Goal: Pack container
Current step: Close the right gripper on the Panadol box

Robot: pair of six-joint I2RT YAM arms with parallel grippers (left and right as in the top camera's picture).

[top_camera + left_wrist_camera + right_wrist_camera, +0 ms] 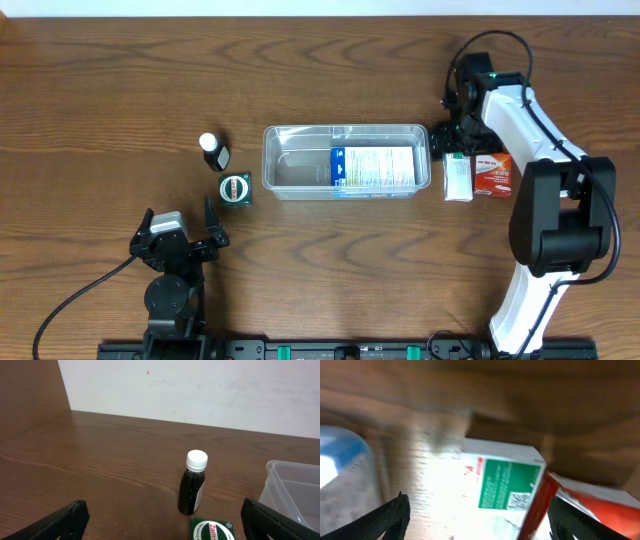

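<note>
Clock read on the overhead view, 12 at the far edge of the surface (120, 80).

At mid-surface, the container (290, 170): clear tub, upright and open-topped, long axis 9 to 3. Inside, toward its 3 o'clock end, one blue-and-white box (372, 168) lying flat, long side along the tub. The 9 o'clock half bare.

Just beyond the tub's 3 o'clock end wall, a white-and-green box (458, 178), long axis 12 to 6. Hard against it at 3 o'clock, a red-and-white box (493, 176). Right hand (452, 132) at the 12 o'clock end of the white-and-green box, spread wide, gripping nothing. In the right wrist view, blurred, that box framed between both fingers. Contact with the box: cannot tell.

At 9 o'clock of the tub, a dark bottle (213, 150), white-capped and upright, with a small green pack (235, 188) at its 5 o'clock. Left hand (182, 222) at 7 o'clock of the pack, near the front edge, also spread wide and empty, facing the bottle.

Judged: right arm much the nearer to the two boxes, left arm to the bottle and pack. Next move probably a close across the short width of the white-and-green box, then a lift and a carry toward 9 o'clock over the end wall. Room there only beside or on top of the box already inside. Risk of dragging the red-and-white neighbour along.
</note>
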